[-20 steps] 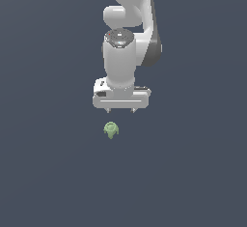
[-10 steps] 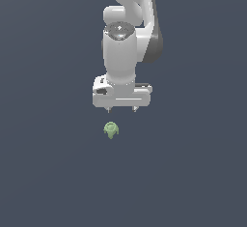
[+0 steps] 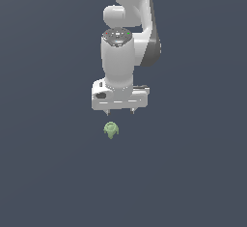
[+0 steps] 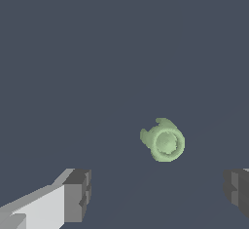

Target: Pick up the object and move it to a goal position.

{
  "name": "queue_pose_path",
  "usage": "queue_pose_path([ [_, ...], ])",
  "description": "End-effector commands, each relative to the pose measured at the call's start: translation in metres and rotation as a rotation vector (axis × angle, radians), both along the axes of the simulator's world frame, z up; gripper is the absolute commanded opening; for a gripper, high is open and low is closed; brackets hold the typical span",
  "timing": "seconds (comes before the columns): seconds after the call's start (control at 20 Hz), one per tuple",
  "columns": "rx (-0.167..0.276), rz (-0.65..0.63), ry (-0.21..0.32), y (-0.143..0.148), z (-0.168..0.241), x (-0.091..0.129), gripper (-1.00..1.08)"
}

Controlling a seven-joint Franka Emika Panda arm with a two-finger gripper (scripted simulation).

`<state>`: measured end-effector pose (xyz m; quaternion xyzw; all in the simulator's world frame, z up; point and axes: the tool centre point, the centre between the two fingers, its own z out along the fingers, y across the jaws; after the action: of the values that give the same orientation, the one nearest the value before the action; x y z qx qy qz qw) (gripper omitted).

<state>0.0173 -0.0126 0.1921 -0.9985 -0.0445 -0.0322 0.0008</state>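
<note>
The object (image 3: 111,130) is a tiny pale green lump with a rounded top and small lobes below, resting on the dark grey surface. From the wrist camera the object (image 4: 163,141) appears as a round green blob with a ringed top. My white gripper (image 3: 120,111) hangs above and a little behind it, pointing down, not touching it. Its two short fingers stand wide apart, open, with nothing between them. In the wrist view the gripper (image 4: 158,194) shows one dark fingertip (image 4: 78,194) and the other at the frame's edge; the object lies just beyond the gap between them.
A flat dark grey surface (image 3: 58,182) fills the whole scene. The white arm (image 3: 130,8) rises from the gripper toward the top of the exterior view.
The gripper has shifted slightly toward the exterior view's left over the last second and come down a little. The green object has stayed in place.
</note>
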Motion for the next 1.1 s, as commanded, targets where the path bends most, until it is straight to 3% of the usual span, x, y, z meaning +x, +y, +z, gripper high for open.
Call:
queue_pose_path([
  [0.0,-0.004,0.035,0.004,-0.003,-0.006,0.0,1.0],
  [1.05,-0.026,0.507,0.052,-0.041,-0.084,-0.001,1.0],
])
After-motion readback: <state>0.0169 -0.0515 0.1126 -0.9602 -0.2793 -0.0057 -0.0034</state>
